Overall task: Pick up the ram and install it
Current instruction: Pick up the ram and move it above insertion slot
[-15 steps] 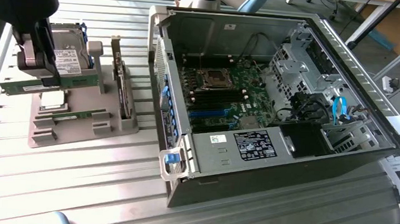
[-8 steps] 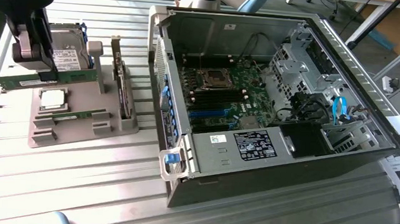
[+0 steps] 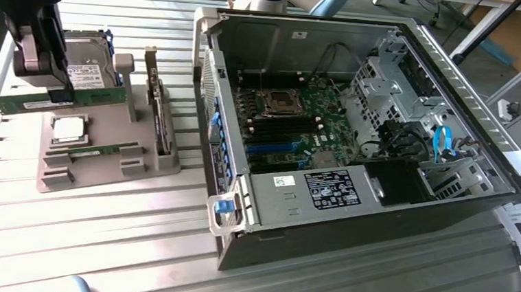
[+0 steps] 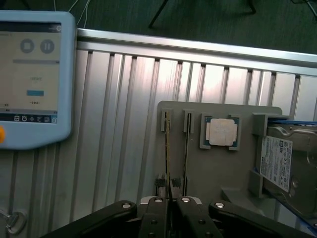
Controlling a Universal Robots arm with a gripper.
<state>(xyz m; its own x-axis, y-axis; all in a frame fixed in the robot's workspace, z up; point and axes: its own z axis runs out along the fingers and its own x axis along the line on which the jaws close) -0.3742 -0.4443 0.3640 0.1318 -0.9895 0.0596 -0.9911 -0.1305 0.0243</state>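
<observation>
ram (image 3: pixel 27 103) sits pinched edgewise between the fingers (image 4: pixel 157 215) at the grey holder (image 3: pixel 96 131); pickup step, and the carry to the computer case (image 3: pixel 264 229) calls for keeping it upright.

A: Where does the holder (image 3: pixel 105 132) sit?
B: On the surface (image 3: pixel 97 245), to the exterior view's left of the open computer case (image 3: pixel 355 239).
A: And on it?
B: The hard drive (image 3: pixel 87 61) at the back, the processor chip (image 3: pixel 67 129) before it, the expansion card (image 3: pixel 157 111) on the case side. The gripper (image 3: pixel 59 96) grips the ram (image 3: pixel 20 104) above the holder.
</observation>
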